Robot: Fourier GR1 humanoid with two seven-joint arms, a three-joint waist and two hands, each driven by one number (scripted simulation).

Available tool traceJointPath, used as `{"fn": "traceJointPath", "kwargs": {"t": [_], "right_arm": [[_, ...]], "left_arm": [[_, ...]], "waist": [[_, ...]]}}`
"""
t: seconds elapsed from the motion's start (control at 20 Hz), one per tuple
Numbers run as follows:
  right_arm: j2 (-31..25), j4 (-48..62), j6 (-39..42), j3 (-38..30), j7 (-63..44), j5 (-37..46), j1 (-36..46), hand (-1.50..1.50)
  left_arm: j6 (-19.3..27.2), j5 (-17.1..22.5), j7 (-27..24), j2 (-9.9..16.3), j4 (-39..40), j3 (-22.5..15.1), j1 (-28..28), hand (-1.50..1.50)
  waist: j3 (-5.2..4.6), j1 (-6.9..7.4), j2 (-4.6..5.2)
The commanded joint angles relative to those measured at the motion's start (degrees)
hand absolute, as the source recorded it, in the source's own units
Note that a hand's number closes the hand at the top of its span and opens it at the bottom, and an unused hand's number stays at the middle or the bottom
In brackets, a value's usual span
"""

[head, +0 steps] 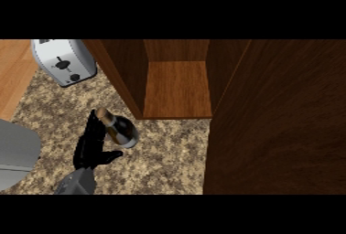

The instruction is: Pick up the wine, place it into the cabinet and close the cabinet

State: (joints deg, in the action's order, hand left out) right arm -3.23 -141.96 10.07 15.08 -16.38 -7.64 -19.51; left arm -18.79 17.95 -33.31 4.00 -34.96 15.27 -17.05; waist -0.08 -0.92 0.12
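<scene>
A speckled tan-and-brown granite counter (pixel 162 164) carries everything here. The wine bottle (pixel 120 130) stands on it, touching the black fingers (pixel 91 132) on their right side, its neck tilted up and to the left. Beyond the fingertips, further up the counter, sits a silver toaster (pixel 65 61). To the right of the fingers, past the bottle, the open wooden cabinet (pixel 177 89) rests on the counter, its door (pixel 277 123) swung out.

wine (pixel 120 130) — left of cabinet (pixel 177 89); toaster (pixel 64 61) behind wine
</scene>
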Motion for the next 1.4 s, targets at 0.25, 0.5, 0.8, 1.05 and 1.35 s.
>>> {"fn": "traceJointPath", "kwargs": {"t": [0.25,0.5,0.8,1.05,1.35], "right_arm": [[-2.2,-8.5,1.5,-3.9,-3.6,-8.0,-2.7,-1.50],[-1.1,-6.3,2.2,-0.9,-0.8,-4.8,-4.0,-1.50],[-1.6,-6.2,2.4,-2.1,-1.6,-5.5,-3.7,-1.50],[-1.4,-7.3,1.8,-0.2,-3.3,-3.2,-3.4,-1.50],[0.3,-4.6,0.8,-1.1,-1.1,-3.0,-2.4,-1.50]], "left_arm": [[-3.8,1.2,-8.3,0.6,13.9,3.2,-6.7,-1.50],[-5.7,0.1,-12.0,-0.7,19.8,3.1,-10.6,1.50],[-13.0,0.0,-8.8,-0.6,20.6,1.8,-10.9,1.50],[-2.9,-6.0,-17.9,-2.0,17.0,-2.3,-11.3,1.50],[1.2,-10.0,-21.4,2.6,14.9,-5.0,-7.9,1.50]], "waist": [[0.00,-0.25,0.10],[-0.08,-1.08,0.31],[-0.03,-0.61,0.21],[-0.04,-0.72,0.10],[0.05,0.41,-0.10]]}}
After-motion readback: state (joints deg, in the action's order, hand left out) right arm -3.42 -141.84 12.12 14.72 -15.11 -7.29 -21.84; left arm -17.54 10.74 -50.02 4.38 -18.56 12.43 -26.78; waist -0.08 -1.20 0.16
